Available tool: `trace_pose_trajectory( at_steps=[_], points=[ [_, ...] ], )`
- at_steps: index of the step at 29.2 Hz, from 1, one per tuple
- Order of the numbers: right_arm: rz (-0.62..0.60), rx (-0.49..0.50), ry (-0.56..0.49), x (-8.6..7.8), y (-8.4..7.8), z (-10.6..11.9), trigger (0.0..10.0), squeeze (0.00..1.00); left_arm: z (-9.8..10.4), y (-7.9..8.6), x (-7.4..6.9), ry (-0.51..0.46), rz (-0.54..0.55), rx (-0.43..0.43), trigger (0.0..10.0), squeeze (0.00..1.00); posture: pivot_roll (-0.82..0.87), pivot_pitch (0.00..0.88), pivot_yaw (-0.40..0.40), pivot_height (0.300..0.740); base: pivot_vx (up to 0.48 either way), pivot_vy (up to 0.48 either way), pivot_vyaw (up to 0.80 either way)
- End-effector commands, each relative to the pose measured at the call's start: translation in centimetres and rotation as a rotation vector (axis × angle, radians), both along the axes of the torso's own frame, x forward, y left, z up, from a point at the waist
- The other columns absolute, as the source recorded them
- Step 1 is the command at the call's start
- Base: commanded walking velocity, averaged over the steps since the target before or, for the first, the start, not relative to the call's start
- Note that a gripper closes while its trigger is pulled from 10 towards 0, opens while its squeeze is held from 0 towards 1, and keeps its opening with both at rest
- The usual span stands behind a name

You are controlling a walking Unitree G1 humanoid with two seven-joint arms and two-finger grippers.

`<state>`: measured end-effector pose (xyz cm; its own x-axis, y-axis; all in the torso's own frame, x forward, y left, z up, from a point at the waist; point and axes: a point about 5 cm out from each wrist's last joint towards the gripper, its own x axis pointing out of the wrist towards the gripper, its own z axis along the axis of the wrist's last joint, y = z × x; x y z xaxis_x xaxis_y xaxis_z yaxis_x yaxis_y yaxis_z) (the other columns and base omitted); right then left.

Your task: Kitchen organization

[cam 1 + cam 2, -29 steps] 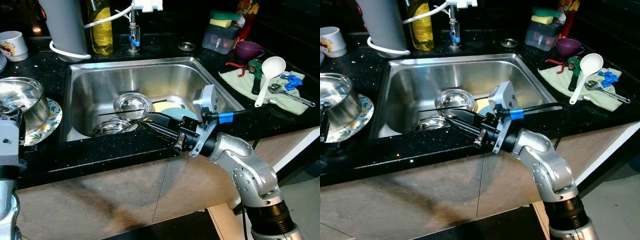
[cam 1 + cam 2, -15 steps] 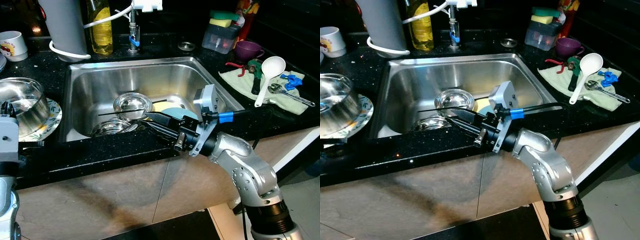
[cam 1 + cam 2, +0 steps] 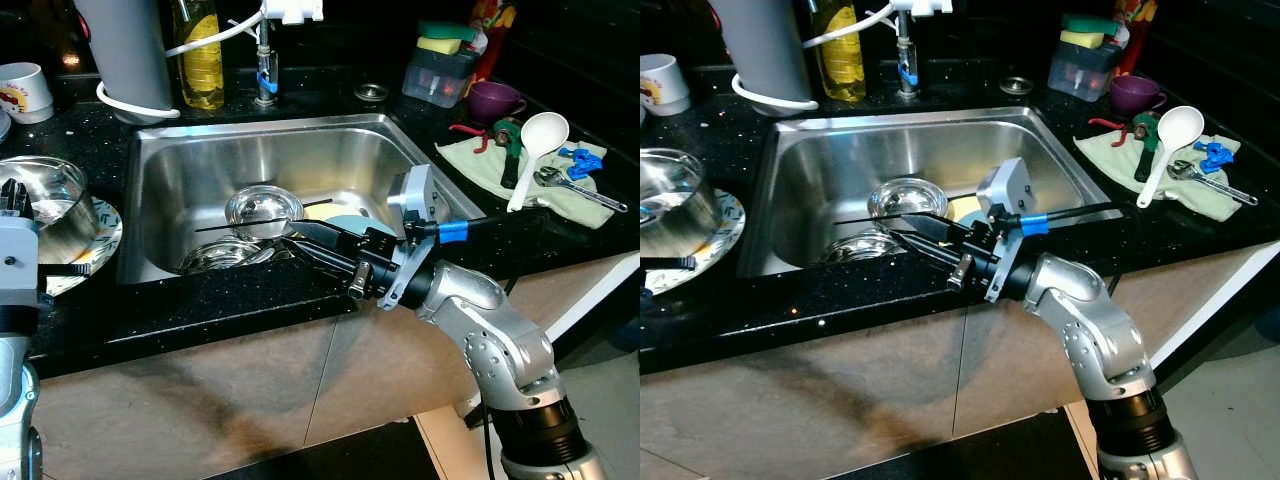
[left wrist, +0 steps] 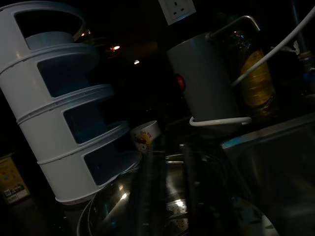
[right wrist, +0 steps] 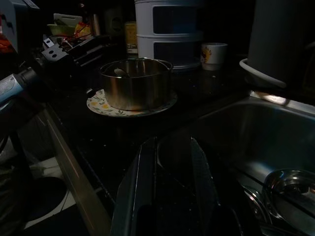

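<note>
Steel bowls [image 3: 264,212] lie unlifted in the sink [image 3: 180,160], just past the right gripper [image 3: 300,243], whose fingers stand narrowly parted, holding nothing. The left gripper [image 4: 167,196] (fingers apart too) hovers over the pot [image 3: 45,190]; most organizing seems left.

On the black speckled surface [image 3: 330,88], behind the sink, stands a grey cylindrical appliance [image 3: 125,45] with a white cord [image 3: 215,35] looped round its base. Just beside it is a bottle of yellow liquid [image 3: 203,60], then the tap [image 3: 266,62]. Further right are a small metal ring [image 3: 371,92], a clear tub [image 3: 438,80] topped with a yellow sponge [image 3: 441,44], and a purple cup [image 3: 494,100]. A pale green cloth [image 3: 475,165] carries a white ladle [image 3: 535,145], a wrench [image 3: 580,190] and a green-and-black tool [image 3: 511,145]. A printed mug [image 3: 25,90] sits far left, near a white tiered rack [image 4: 59,118].
</note>
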<state>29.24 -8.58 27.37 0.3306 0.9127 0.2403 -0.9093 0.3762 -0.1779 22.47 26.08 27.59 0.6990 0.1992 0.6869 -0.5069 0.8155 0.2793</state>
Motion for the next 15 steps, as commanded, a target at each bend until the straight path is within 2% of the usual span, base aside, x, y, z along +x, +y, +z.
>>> trace_pose_trajectory(
  at_steps=[1,8,15],
  points=[
    [-0.011,0.01,-0.007,0.1,-0.3,0.1,10.0,0.0,0.0,-0.2,-0.2,0.002,-0.018,0.027,10.0,1.0,0.02,0.174,-0.056,0.74,0.0,0.0,0.0],
    [-0.007,0.008,-0.005,0.1,-0.2,0.0,10.0,0.0,-1.8,-1.4,-0.5,0.078,-0.122,-0.007,10.0,1.0,0.02,0.172,-0.056,0.74,0.0,0.0,0.0],
    [-0.005,0.006,-0.006,0.1,-0.2,0.0,10.0,0.0,-2.2,-1.2,-0.3,0.107,-0.094,-0.014,10.0,1.0,0.02,0.162,-0.056,0.74,0.0,0.0,0.0]
  ],
)
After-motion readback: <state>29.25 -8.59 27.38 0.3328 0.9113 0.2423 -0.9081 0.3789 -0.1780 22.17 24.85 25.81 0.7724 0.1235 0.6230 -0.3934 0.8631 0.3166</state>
